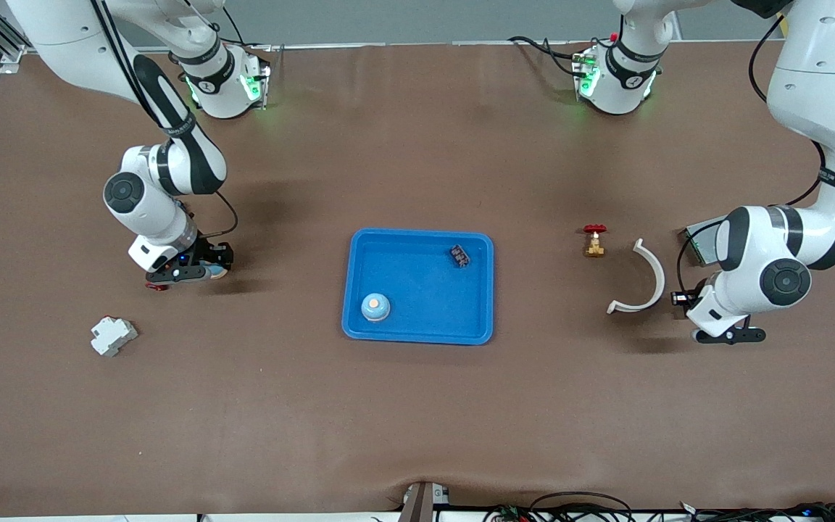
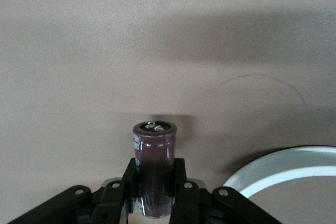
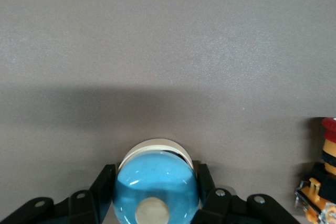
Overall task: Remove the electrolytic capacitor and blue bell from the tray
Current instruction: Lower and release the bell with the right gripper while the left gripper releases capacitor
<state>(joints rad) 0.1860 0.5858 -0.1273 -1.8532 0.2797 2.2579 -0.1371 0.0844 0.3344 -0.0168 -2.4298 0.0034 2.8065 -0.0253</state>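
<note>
Nearest the front camera on the desk point(image 1: 417, 420) lies a white plastic block point(image 1: 114, 336), nearer that camera than the right end effector point(image 1: 189, 272), which sits low at the right arm's end of the desk. Toward the middle is a blue tray point(image 1: 488, 290) with a blue bell point(image 1: 375, 307) and a small dark part point(image 1: 459, 255) lying in it. A small brass valve with a red handle point(image 1: 594, 241) and a white curved strip point(image 1: 643, 279) lie just beside the left end effector point(image 1: 729, 335), which hangs low at the left arm's end of the desk.

From the left wrist, the left end effector point(image 2: 155, 195) is clenched on a dark brown capacitor point(image 2: 154, 166), held between its fingers point(image 2: 180, 182); the white curved strip point(image 2: 283, 169) lies close beside it.

From the right wrist, the right end effector point(image 3: 155, 192) is clenched around a second blue bell point(image 3: 156, 190), and a red-topped yellow and black switch point(image 3: 323, 174) stands beside it.
</note>
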